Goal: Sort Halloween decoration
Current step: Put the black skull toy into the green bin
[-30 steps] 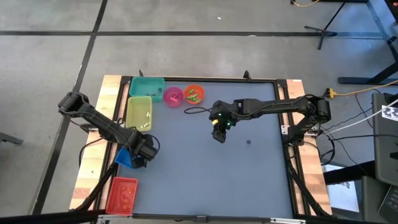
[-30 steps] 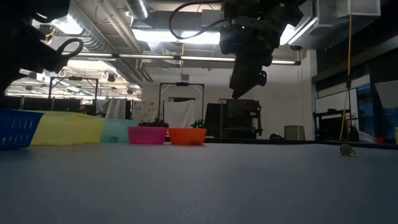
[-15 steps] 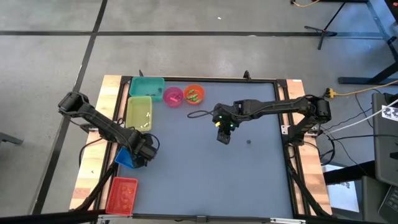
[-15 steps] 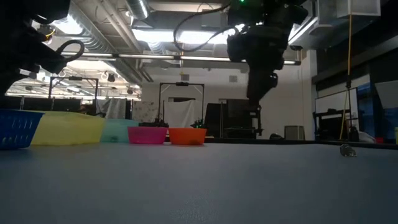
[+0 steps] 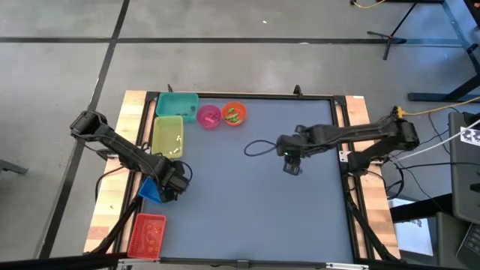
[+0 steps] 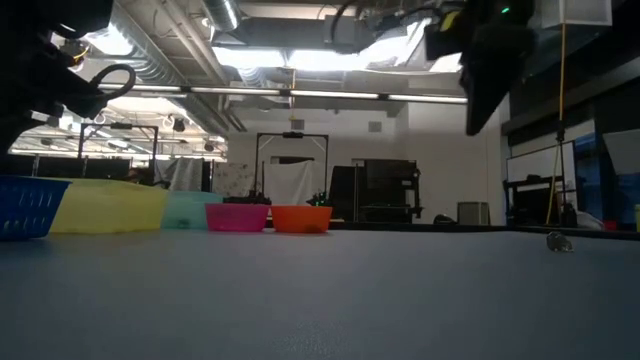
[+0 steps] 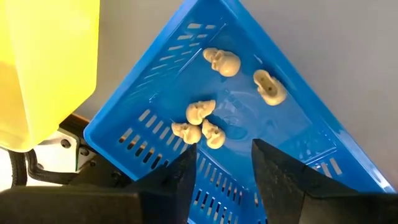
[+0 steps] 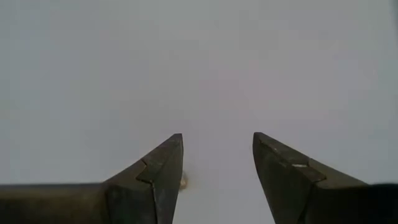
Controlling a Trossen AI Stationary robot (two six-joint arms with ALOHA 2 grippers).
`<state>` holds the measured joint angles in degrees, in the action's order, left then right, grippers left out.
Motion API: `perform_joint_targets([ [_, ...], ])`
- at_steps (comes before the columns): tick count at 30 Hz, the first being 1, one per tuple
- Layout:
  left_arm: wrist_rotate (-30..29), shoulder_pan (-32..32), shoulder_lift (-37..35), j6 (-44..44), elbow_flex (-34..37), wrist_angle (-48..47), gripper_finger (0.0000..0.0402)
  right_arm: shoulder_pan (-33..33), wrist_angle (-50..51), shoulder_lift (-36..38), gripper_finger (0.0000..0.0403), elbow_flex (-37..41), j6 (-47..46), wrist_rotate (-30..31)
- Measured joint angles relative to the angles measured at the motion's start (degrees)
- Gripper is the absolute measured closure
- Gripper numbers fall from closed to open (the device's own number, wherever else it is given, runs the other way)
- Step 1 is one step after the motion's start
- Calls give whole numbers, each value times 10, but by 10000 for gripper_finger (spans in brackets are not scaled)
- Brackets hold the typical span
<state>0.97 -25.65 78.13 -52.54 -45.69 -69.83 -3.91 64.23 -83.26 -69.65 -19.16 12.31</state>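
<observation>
My right gripper [image 5: 291,168] hangs open above the grey table, right of centre; in the low view it [image 6: 484,105] is well off the surface. A tiny trinket [image 6: 558,241] lies alone on the table; in the right wrist view it [image 8: 183,181] peeks out beside one finger [image 8: 163,171], mostly hidden. My left gripper [image 7: 224,180] is open and hovers over the blue bin [image 7: 292,124], where several pale skull trinkets [image 7: 200,123] lie on its floor. In the high view this gripper [image 5: 169,186] is near the table's left edge.
Along the left edge stand a teal bin [image 5: 178,103], a yellow-green bin [image 5: 167,135], the blue bin [image 5: 150,190] and a red bin [image 5: 148,234]. A pink bowl [image 5: 209,115] and an orange bowl [image 5: 234,113] sit at the far edge. A cable loops behind the right wrist.
My right gripper has travelled toward the table's right edge and slightly nearer, from mid-table to a spot over the lone trinket. Its fingers stay apart. The left arm has kept still.
</observation>
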Motion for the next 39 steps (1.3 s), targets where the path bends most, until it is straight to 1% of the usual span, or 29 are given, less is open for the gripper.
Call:
perform_joint_targets([
  [3, -3, 0, 0, 1, 0, 0, 264, -28, 18, 18, 208, 11, -20, 27],
  [5, -8, 0, 0, 0, 0, 1, 264, -45, 18, 28, 208, 29, -39, 34],
  [10, -25, 0, 0, 1, 0, 5, 264, -79, 17, 44, 208, 91, -79, 36],
  [15, -34, 0, 0, 1, 0, 5, 264, -85, 10, 44, 208, 150, -98, 23],
  [25, -34, 0, 0, 1, 0, 5, 264, -85, -145, 44, 208, 276, -90, -29],
  [39, -34, 0, 0, 1, 0, 6, 264, -85, -260, 44, 208, 346, -89, -24],
])
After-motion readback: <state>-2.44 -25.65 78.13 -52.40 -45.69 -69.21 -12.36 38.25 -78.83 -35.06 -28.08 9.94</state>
